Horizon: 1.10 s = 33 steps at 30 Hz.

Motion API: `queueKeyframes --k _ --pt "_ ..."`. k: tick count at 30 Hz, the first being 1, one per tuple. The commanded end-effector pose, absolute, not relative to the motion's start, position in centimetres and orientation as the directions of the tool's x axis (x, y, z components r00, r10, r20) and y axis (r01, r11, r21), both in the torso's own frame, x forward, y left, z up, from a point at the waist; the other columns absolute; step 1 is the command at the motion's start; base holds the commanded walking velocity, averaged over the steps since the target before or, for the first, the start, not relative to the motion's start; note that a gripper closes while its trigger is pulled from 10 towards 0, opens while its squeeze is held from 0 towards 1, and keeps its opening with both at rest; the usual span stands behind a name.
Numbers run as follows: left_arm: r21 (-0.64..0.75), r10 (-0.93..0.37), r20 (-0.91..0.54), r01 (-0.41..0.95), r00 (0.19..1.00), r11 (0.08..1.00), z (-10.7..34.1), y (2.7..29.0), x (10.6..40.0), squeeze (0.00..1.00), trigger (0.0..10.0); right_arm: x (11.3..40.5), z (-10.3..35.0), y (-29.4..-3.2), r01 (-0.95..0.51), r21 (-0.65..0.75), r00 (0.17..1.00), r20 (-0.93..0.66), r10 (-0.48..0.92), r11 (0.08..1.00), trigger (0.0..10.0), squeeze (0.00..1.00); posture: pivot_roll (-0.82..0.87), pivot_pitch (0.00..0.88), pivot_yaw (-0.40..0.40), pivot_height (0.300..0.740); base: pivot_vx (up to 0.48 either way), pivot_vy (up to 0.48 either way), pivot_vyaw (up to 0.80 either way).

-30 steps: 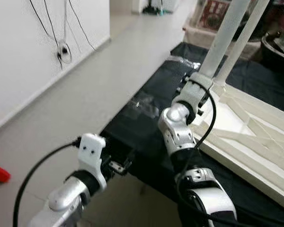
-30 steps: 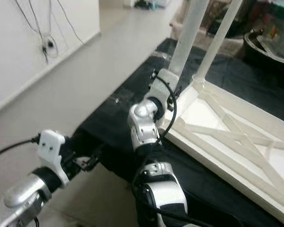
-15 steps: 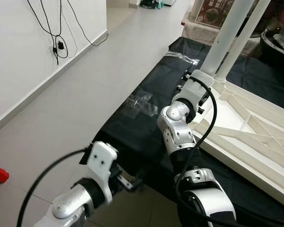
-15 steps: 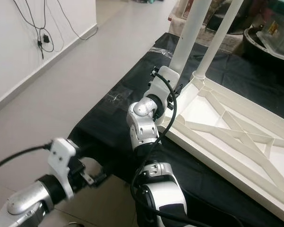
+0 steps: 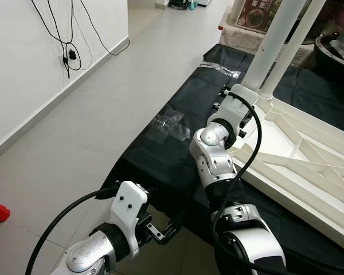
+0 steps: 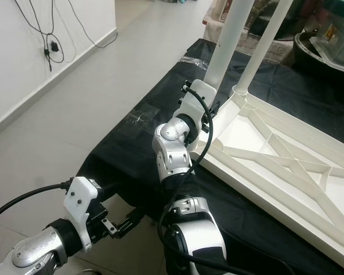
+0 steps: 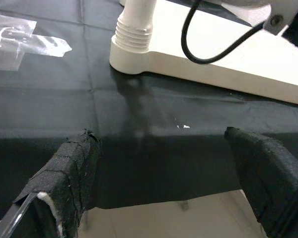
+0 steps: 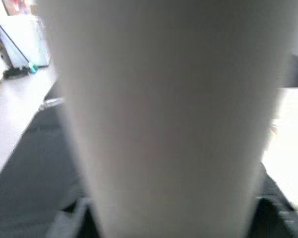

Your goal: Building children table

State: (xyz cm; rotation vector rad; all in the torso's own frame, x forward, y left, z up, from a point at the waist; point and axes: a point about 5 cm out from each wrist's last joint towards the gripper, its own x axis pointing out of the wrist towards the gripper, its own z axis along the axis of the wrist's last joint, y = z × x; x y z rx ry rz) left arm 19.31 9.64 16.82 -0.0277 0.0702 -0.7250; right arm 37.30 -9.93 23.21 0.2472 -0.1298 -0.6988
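We have two legs (image 5: 270, 50) standing in the upturned tabletop (image 5: 309, 172); our right gripper (image 5: 232, 97) clasps the nearer, left gripper (image 5: 163, 234) gapes empty beside the tabletop.

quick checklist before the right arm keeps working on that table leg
1. Right end effector at the near white leg: ok; the leg sits close in front of the wrist camera.
2. Grip on the leg: cannot tell; its fingers are hidden.
3. Leg upright in the corner of the upturned tabletop: ok.
4. Second leg standing behind it: ok.
5. Left end effector open, apart from the table, at the black cloth's edge: ok.
6. Clear tape stuck on the cloth, away from the leg: ok.
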Motion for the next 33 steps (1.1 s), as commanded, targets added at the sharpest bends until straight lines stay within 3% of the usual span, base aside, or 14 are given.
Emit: queueKeyframes --k 1,8,9,18,33 --pt "-0.05 -0.671 -0.078 0.669 0.737 0.741 16.3 9.6 19.1 0.0 10.0 36.0 19.2 -7.6 0.622 0.27 0.781 -0.14 -0.609 0.735 10.0 1.0 0.28 0.162 -0.107 0.74 0.0 0.0 0.0" --pt "-0.053 -0.664 -0.099 0.662 0.741 0.747 15.7 9.8 18.9 0.0 10.0 35.9 19.1 -7.5 0.62 0.256 0.782 -0.126 -0.61 0.742 10.0 0.95 0.28 0.162 -0.107 0.74 0.0 0.0 0.0" --pt "-0.055 -0.662 -0.104 0.661 0.742 0.749 15.5 9.9 18.8 0.0 10.0 35.9 19.2 -7.5 0.617 0.261 0.784 -0.126 -0.607 0.743 10.0 0.0 0.28 0.163 -0.107 0.74 0.0 0.0 0.0" --pt "-0.059 -0.659 -0.108 0.657 0.744 0.751 15.3 9.9 18.7 0.0 10.0 35.7 19.4 -7.3 0.596 0.273 0.799 -0.107 -0.592 0.755 10.0 0.0 0.28 0.163 -0.106 0.74 0.0 0.0 0.0" --pt "-0.055 -0.653 -0.108 0.652 0.749 0.756 15.1 10.1 19.0 0.0 10.0 34.2 20.5 -6.2 0.437 0.308 0.894 -0.046 -0.446 0.845 10.0 0.0 0.27 0.145 -0.104 0.74 0.0 0.0 0.0"
